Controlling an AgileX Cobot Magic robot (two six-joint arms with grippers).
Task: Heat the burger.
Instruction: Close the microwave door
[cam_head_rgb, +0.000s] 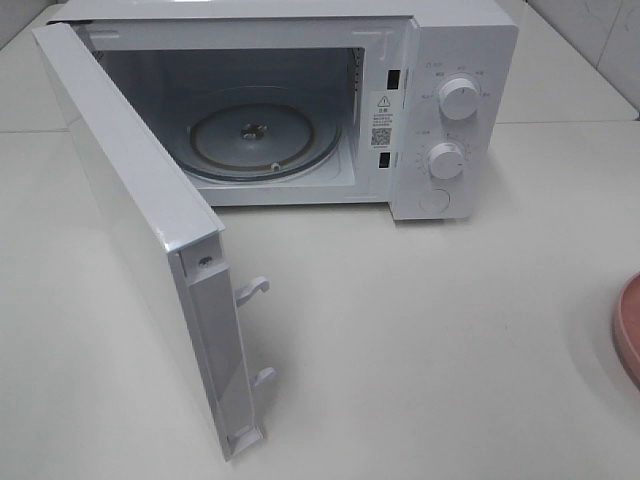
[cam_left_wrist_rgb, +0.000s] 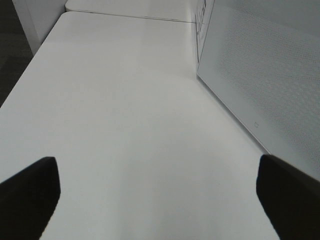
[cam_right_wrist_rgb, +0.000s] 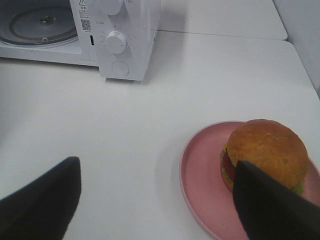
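Note:
The burger (cam_right_wrist_rgb: 267, 145), with a glossy brown domed bun, sits on a pink plate (cam_right_wrist_rgb: 200, 175) in the right wrist view. My right gripper (cam_right_wrist_rgb: 155, 167) hovers open just short of it; one dark finger (cam_right_wrist_rgb: 270, 205) overlaps the burger's near side, the other is far off over bare table. Only the plate's rim (cam_head_rgb: 630, 325) shows at the right edge of the high view, and the burger is out of that view. The microwave (cam_head_rgb: 470, 40) stands at the back with its door (cam_head_rgb: 130, 200) swung wide. My left gripper (cam_left_wrist_rgb: 156, 165) is open over the table beside the door (cam_left_wrist_rgb: 260, 75).
Inside the microwave lies a bare glass turntable (cam_head_rgb: 265, 135). Two white knobs (cam_head_rgb: 459, 97) (cam_head_rgb: 446, 160) sit on its right panel. The open door juts far forward on the left. White tabletop stretches between microwave (cam_right_wrist_rgb: 135, 30) and plate.

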